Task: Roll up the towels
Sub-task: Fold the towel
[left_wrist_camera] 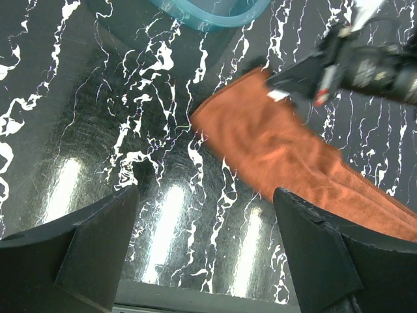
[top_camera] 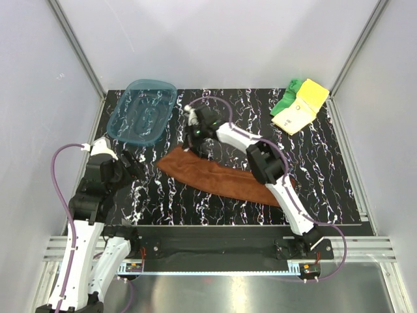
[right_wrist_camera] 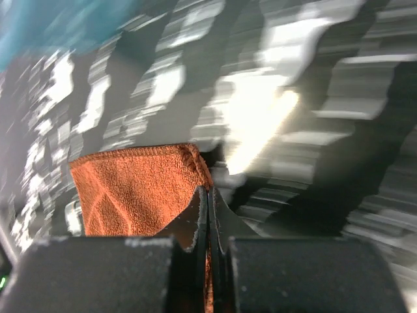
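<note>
The rust-brown towel (top_camera: 215, 176) lies folded into a long strip across the middle of the dark marbled table. My right gripper (top_camera: 191, 147) is at its far left corner, shut on the towel's edge (right_wrist_camera: 137, 189), and orange cloth shows between the closed fingers (right_wrist_camera: 210, 195). The left wrist view shows that gripper (left_wrist_camera: 290, 79) at the towel's corner (left_wrist_camera: 287, 156). Over bare table left of the towel, my left gripper (top_camera: 133, 163) is open with nothing between its fingers (left_wrist_camera: 205, 195). At the far right corner the pale yellow towel (top_camera: 300, 111) and the green towel (top_camera: 287, 98) lie together.
A translucent teal tray (top_camera: 142, 112) stands empty at the far left of the table, just beyond both grippers; its rim (left_wrist_camera: 208, 16) shows in the left wrist view. Grey walls enclose the table on three sides.
</note>
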Available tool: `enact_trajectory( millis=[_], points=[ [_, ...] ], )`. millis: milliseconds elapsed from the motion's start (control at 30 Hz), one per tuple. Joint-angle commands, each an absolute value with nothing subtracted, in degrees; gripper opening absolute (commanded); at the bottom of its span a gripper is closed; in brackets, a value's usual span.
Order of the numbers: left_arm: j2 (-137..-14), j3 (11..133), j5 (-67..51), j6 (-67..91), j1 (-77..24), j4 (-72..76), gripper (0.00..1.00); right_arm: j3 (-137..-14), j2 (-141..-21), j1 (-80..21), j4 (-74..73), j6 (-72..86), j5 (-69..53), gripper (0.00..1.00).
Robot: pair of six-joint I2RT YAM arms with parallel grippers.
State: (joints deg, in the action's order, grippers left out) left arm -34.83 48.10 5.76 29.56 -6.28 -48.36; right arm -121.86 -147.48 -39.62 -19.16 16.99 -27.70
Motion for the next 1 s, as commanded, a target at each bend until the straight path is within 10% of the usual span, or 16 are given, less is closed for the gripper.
enact_trajectory(
  millis=[0,433,967],
  points=[
    [-34.19,47.55,4.83,28.56,-6.07,-45.88,0.89,-120.14,-144.23,-33.24,-23.2,18.01,-18.47,0.0],
    [-34.63,47.28,3.78,28.48,-6.06,-45.44,0.89,-148.78,-153.54,-19.0,-26.03,24.95,-13.29,0.0],
    [-35.77,47.02,3.34,28.56,-6.15,-45.35,0.89,-145.81,-154.34,-12.75,-15.47,36.12,13.7,0.0]
  ],
)
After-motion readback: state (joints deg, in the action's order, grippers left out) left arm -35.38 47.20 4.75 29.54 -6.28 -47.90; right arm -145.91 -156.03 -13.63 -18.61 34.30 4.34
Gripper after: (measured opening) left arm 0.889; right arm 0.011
